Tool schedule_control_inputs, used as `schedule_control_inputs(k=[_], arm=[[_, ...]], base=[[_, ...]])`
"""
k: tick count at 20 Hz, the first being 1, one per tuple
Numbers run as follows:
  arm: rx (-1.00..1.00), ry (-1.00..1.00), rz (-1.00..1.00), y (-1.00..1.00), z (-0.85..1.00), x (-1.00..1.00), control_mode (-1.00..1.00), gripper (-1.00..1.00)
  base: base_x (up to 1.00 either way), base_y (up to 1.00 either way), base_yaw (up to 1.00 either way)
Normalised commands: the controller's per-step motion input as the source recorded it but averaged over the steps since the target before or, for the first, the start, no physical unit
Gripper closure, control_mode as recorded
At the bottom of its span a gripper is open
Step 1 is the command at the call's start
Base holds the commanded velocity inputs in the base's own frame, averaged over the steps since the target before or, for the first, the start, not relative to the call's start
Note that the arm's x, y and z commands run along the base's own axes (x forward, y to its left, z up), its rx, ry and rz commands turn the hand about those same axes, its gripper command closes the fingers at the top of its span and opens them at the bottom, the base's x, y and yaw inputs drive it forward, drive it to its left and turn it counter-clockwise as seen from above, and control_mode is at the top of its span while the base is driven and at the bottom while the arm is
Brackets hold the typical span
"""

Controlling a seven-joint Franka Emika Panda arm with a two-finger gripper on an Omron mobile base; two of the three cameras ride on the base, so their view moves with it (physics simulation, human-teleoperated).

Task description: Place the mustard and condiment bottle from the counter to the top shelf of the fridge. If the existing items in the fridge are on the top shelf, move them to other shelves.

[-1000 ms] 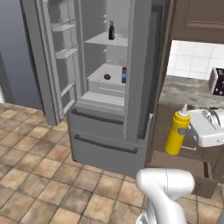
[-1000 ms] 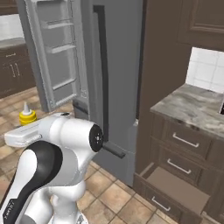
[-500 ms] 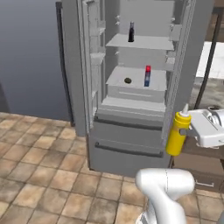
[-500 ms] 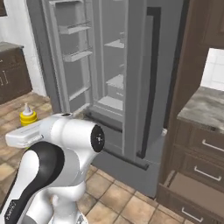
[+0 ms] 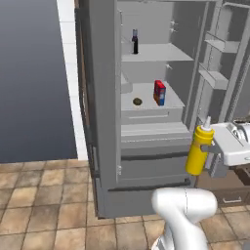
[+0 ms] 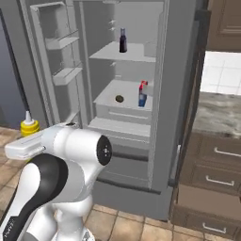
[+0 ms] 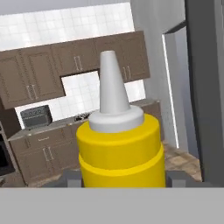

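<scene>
The pincer is gripping the mustard around its yellow body, jaws partly apart and pressing on both sides, and carrying it upright in the air in front of the open fridge. In the hand view the mustard is looming large, pale nozzle pointing up. Inside the fridge, the condiment bottle is standing on the top shelf, and the red carton is sitting one shelf lower, beside a small round dark item.
</scene>
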Motion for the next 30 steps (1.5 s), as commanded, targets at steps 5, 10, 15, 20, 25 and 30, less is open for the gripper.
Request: schedule_control_inputs(k=[5, 10, 15, 20, 25, 30], arm=[[0.0, 0.0, 0.0, 0.0, 0.0, 0.0, 1.0, 1.0], [0.0, 0.0, 0.0, 0.0, 0.0, 0.0, 1.0, 1.0], [0.0, 0.0, 0.0, 0.0, 0.0, 0.0, 1.0, 1.0], [0.0, 0.0, 0.0, 0.0, 0.0, 0.0, 1.0, 1.0], [0.0, -0.02, -0.05, 0.0, 0.06, 0.04, -1.0, 1.0], [0.0, -0.23, -0.35, 0.0, 0.67, 0.15, -1.0, 1.0]], base=[[0.76, 0.07, -0.2], [0.78, 0.01, -0.06], [0.74, 0.14, -0.1], [0.53, 0.26, -0.12], [0.35, 0.11, -0.1], [0.0, 0.0, 0.0]])
